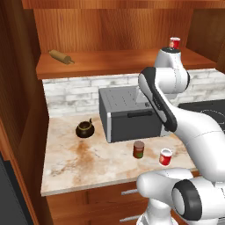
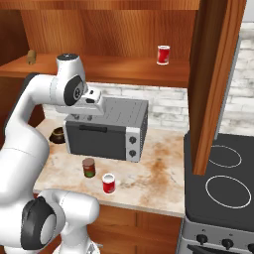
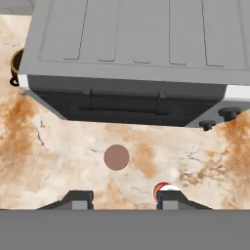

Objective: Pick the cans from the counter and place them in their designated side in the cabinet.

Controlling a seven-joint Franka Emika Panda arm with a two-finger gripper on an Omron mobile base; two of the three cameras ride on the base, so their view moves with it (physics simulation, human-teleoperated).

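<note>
Reddish-brown cabinet (image 2: 124,67) already has one red can (image 2: 163,54) on its shelf; on the marble counter (image 1: 83,165), before the toaster oven (image 1: 129,114), wait a dark can (image 1: 139,149) and red can (image 1: 165,157). Gripper (image 3: 119,199) hangs high, fingers spread, empty; next it must descend onto one.

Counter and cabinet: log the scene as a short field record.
gripper: open, empty, high above the counter
dark can: upright on counter, in front of toaster oven
bright red can: upright on counter, beside dark can
third red can: on cabinet shelf, right side
rolling pin: shelf, left side
pot: left of oven
</note>
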